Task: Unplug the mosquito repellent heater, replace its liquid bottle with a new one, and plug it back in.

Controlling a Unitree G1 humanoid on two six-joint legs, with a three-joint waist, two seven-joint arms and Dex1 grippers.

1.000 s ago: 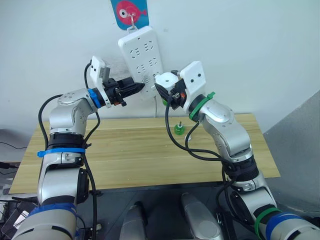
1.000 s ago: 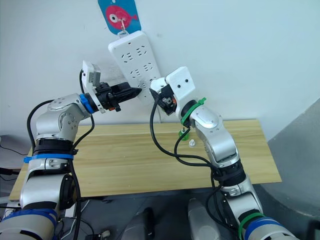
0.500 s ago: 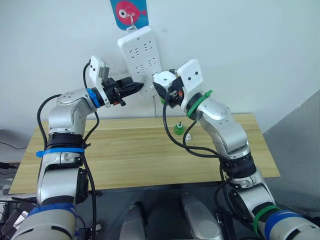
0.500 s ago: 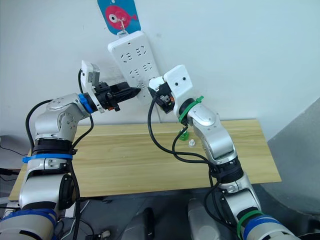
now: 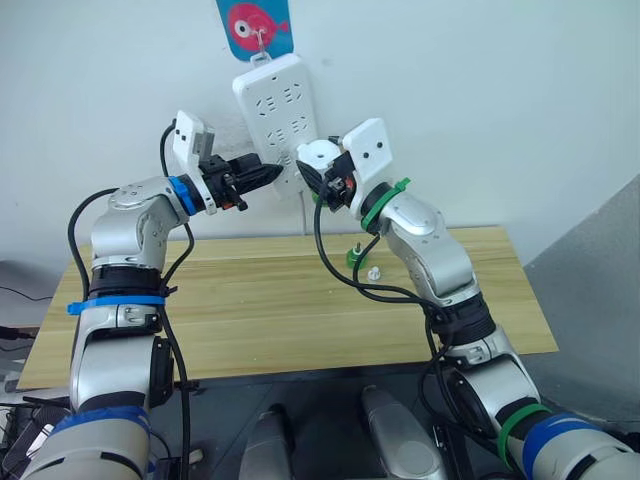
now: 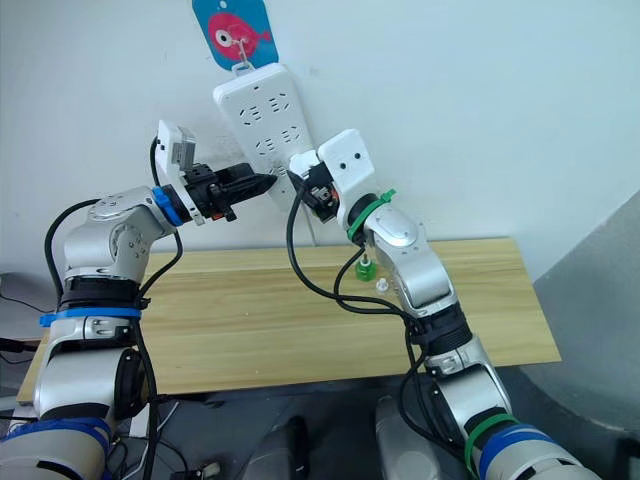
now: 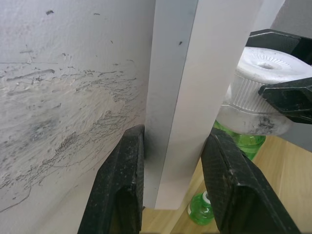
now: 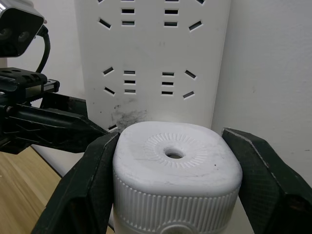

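The right gripper is clamped on the mosquito repellent heater, its two black fingers pressed against opposite sides of the white ribbed housing, and it holds the unit just in front of the lower sockets of the wall-hung power strip. A green liquid bottle hangs beneath the housing, so the replacement appears fitted and the step in hand is judged to be plugging back in. The left gripper straddles the lower edge of the strip, one finger against the wall side and the other on the socket face, steadying it; whether the grip is tight cannot be told. A second green bottle and a small white cap stand on the wooden table below. The prongs are hidden behind the housing, so their alignment with the slots cannot be checked. Likely failures: prongs meeting the face beside the slots if the heater is tilted; the strip, hung from a single hook, swinging away under the push if the left hold slips; the heater rotating between the fingers on its rounded sides.
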